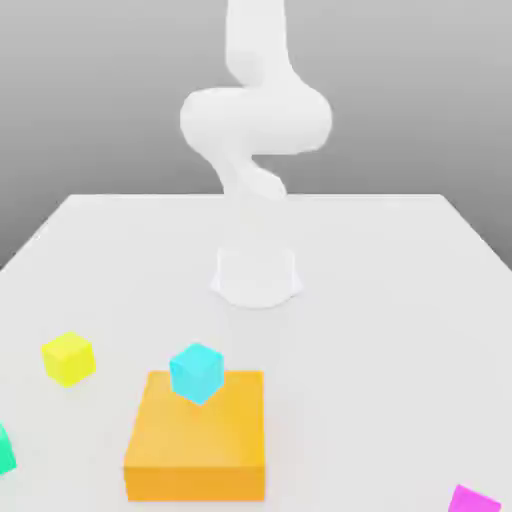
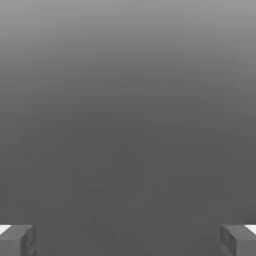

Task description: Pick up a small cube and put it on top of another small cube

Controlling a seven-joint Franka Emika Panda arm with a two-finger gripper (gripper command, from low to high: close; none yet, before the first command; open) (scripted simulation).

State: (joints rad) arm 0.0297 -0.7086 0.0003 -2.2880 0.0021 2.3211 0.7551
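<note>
The small magenta cube lies on the white table at the near edge, on the exterior view's right, partly cut off by the frame. A cyan cube rests on the back edge of a flat orange block. A yellow cube sits on the table at the exterior view's left. In the hand view my gripper is open, its two grey fingertips far apart with nothing between them, facing plain grey background.
The white arm's base stands in the middle of the white table, its body rising out of frame. A green cube is cut by the exterior view's left edge.
</note>
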